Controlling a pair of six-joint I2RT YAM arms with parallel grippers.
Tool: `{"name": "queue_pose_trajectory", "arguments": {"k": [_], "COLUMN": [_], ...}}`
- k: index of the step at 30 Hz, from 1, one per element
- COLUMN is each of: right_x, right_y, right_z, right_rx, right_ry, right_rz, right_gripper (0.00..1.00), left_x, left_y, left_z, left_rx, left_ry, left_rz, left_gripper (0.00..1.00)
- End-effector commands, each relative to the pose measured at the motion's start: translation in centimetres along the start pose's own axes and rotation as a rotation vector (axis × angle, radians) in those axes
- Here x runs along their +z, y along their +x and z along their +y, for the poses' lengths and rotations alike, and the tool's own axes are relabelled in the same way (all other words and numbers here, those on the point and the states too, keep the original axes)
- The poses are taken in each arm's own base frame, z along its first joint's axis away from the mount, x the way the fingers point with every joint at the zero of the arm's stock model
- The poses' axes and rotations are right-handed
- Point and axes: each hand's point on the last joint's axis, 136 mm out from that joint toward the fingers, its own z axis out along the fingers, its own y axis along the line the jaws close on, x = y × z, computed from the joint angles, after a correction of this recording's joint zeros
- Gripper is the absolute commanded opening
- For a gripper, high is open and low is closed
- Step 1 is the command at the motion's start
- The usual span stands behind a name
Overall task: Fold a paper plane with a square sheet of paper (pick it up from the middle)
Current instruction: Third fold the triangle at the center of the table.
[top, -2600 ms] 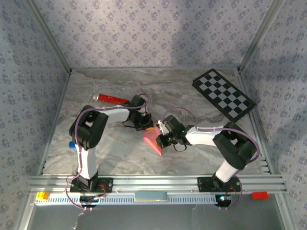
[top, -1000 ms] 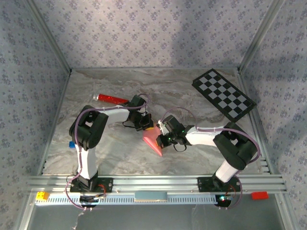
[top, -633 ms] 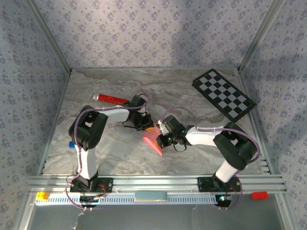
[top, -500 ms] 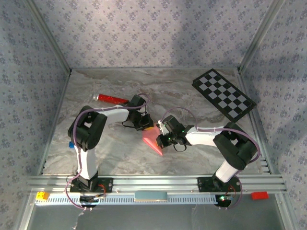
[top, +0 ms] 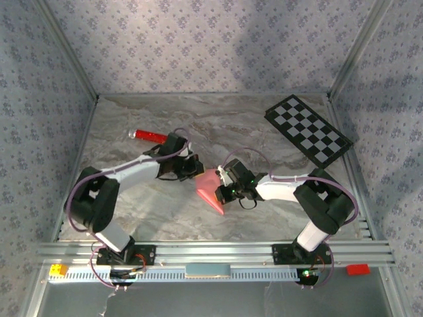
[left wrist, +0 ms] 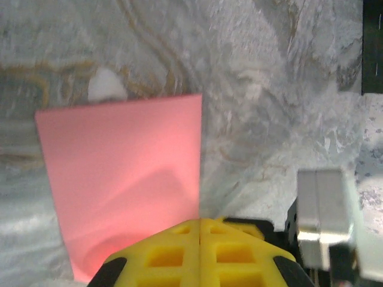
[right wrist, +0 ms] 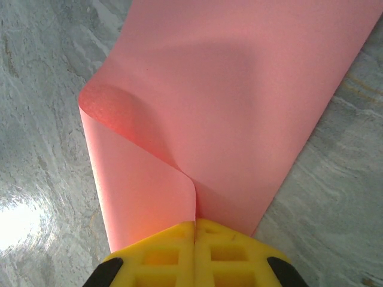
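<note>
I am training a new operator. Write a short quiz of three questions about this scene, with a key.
1. Fill in: the left tool is ___ (open or shut).
2. Which tool pinches a curled fold of the pink paper sheet? A. the left tool B. the right tool
3. True or false: the red cylinder lies on the checkerboard.
Key: 1 shut; 2 B; 3 false, they lie far apart.

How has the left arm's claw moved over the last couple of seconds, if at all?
Yes. Seen from above, the left gripper has shifted slightly leftward, toward the red cylinder.
</note>
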Motion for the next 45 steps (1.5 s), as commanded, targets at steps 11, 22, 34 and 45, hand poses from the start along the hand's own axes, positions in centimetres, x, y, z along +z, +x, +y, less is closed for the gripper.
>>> {"name": "queue_pose_trajectory", "arguments": {"k": [11,22,34,45], "right_x": [-0.2,0.0,0.1,0.2], "right_y": [0.5,0.4,0.5,0.7], "right_z": [-2.7,-3.0,-3.1,-3.1], "right_rx": [0.093,0.104,0.105,0.104], "right_ry": [0.084,0.096,0.099,0.101], "right_rz": [-0.03,-0.027,-0.015,-0.011], "right_gripper": [0.0,0.0,0.0,0.0], "left_x": [0.7,2.8,3.8,4.9], "left_y": [3.8,4.6,5.4,5.7], "left_z": [-0.6,-0.1,0.3,2.6], "left_rx": [-0.047,-0.078,-0.091,-0.114], "left_ry": [0.142,0.177,0.176,0.108], "left_rz": [0.039,0.067,0.086,0.083], "left_gripper": [0.02,0.0,0.0,0.0]}}
